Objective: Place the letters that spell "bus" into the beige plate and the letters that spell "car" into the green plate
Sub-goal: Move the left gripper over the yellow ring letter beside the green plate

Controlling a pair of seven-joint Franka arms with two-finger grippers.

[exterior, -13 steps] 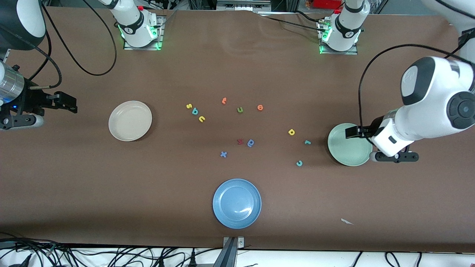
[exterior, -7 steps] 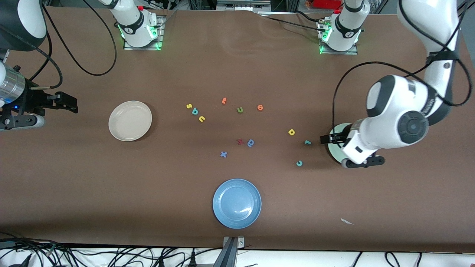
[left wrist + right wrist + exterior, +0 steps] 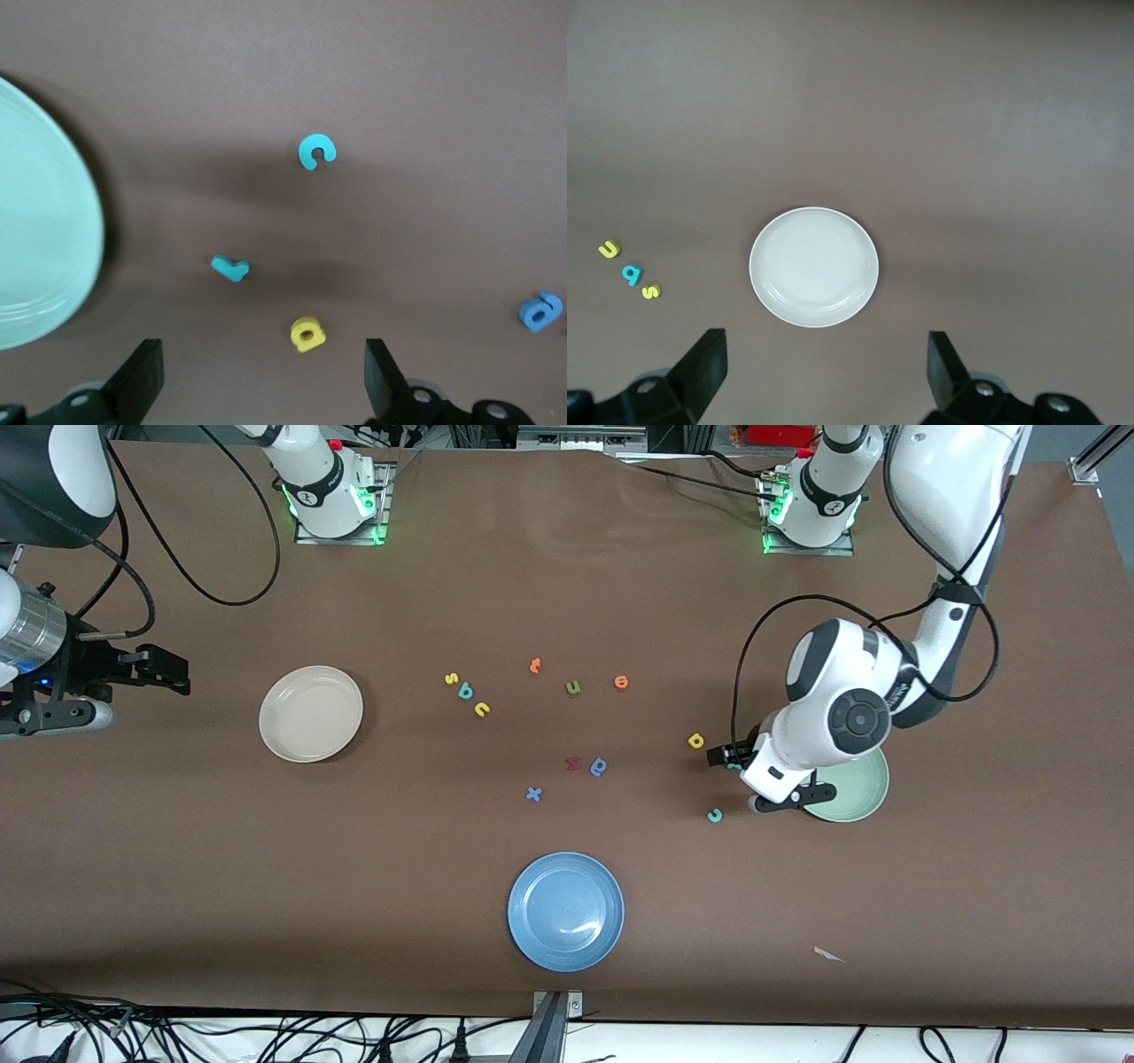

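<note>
The beige plate (image 3: 311,714) (image 3: 814,266) lies toward the right arm's end of the table. Beside it, toward the middle, sit the yellow "s" (image 3: 452,679), teal "b" (image 3: 466,691) and yellow "u" (image 3: 482,709). My right gripper (image 3: 168,673) (image 3: 824,376) hangs open and empty near that end. The green plate (image 3: 859,793) (image 3: 35,257) is partly covered by my left arm. My left gripper (image 3: 725,758) (image 3: 261,385) is open and empty, low over the teal "r" (image 3: 230,267), with the yellow "a" (image 3: 696,740) (image 3: 307,334) and teal "c" (image 3: 714,815) (image 3: 315,151) close by.
A blue plate (image 3: 566,911) sits near the front edge. Loose letters lie mid-table: orange "t" (image 3: 535,665), olive "u" (image 3: 573,687), orange "e" (image 3: 621,682), a maroon letter (image 3: 573,763), a blue "a" (image 3: 600,766) and a blue "x" (image 3: 533,794). A paper scrap (image 3: 828,955) lies near the front.
My left arm has swung from over the green plate toward the middle of the table, ending over the teal "r". The right arm has barely moved. No letter has shifted.
</note>
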